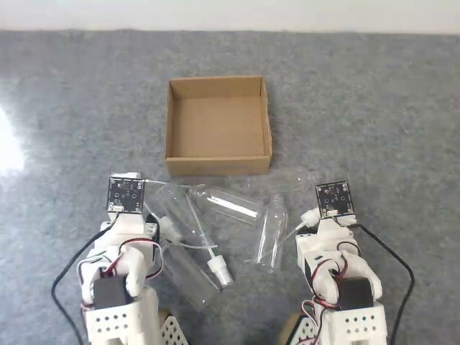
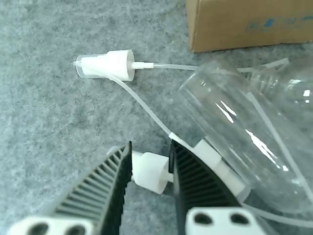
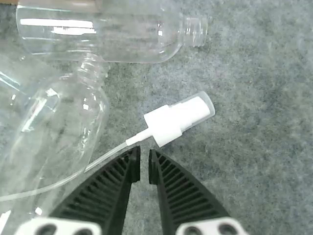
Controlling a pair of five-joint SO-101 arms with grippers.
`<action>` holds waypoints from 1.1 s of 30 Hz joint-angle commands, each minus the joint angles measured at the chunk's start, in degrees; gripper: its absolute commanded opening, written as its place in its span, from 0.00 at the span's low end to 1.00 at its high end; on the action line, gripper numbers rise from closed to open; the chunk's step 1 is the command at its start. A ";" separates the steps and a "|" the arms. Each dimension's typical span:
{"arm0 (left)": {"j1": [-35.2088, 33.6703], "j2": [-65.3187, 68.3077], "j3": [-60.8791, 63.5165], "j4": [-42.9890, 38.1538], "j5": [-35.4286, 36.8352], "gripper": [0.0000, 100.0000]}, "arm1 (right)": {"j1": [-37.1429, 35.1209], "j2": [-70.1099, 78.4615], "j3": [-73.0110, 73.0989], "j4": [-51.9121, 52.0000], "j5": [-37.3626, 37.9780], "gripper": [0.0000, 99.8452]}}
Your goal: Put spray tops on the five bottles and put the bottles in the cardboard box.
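The cardboard box point(image 1: 171, 122) stands open and holds nothing. Several clear bottles point(image 1: 231, 205) lie on their sides in front of it, between my two arms. My left gripper point(image 2: 150, 169) is part open over a white spray top point(image 2: 149, 171) that lies on the table beside a bottle point(image 2: 234, 132). A second spray top point(image 2: 107, 66) lies farther off. My right gripper point(image 3: 144, 164) is shut with nothing in it, just short of another spray top point(image 3: 178, 120). Its thin tube runs past a capless bottle point(image 3: 54, 122); another open-necked bottle point(image 3: 98, 32) lies beyond.
Grey carpet-like table surface point(image 1: 374, 108) stretches around the box. One bottle point(image 1: 190, 277) near the left arm has a spray top point(image 1: 220, 272) at its end. Thin dip tubes point(image 2: 146, 110) cross between the bottles.
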 commanded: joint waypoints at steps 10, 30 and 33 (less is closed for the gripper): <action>-0.18 -0.97 -6.73 -0.88 -12.04 0.12 | 0.13 -0.57 1.23 1.10 -0.44 0.01; -5.45 -0.97 -12.62 0.44 -1.05 0.02 | 0.84 -0.84 -4.92 7.43 -0.18 0.01; -5.36 -0.97 -12.53 0.35 -1.05 0.01 | 5.23 -0.84 -6.15 7.25 -0.18 0.01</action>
